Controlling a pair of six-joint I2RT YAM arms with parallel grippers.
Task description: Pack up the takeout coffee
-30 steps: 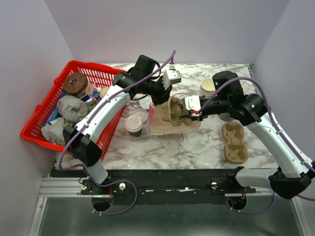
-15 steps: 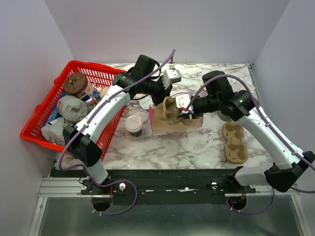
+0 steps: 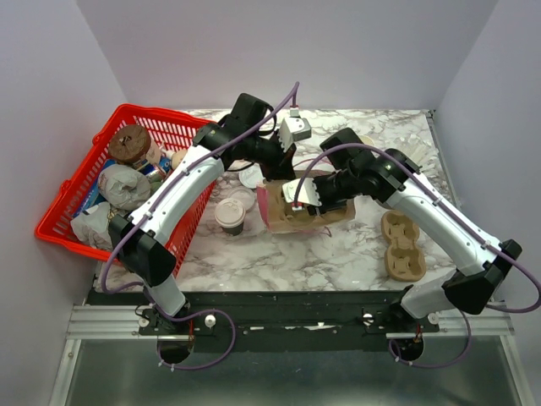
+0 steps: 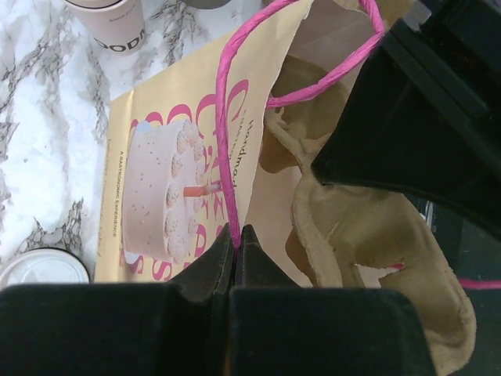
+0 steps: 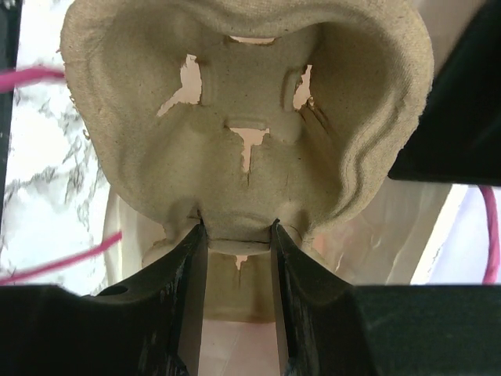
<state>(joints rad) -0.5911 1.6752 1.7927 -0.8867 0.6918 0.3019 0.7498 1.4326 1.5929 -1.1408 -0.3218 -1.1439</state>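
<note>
From above, the paper bag point(image 3: 325, 213) lies mid-frame on the marble table point(image 3: 338, 262), with the left gripper point(image 3: 272, 173) at its upper left edge and the right gripper point(image 3: 287, 199) reaching into its mouth. The takeout coffee point(image 3: 229, 214), lidded, stands just left of the bag, not yet packed.

In the left wrist view, the fingers are pressed together on the pink handle point(image 4: 235, 117), likely lifting it to keep the bag open for the pulp carrier point(image 4: 376, 243).

In the right wrist view, the fingers point(image 5: 192, 298) pinch the carrier's narrow middle, apparently to feed it in.
</note>
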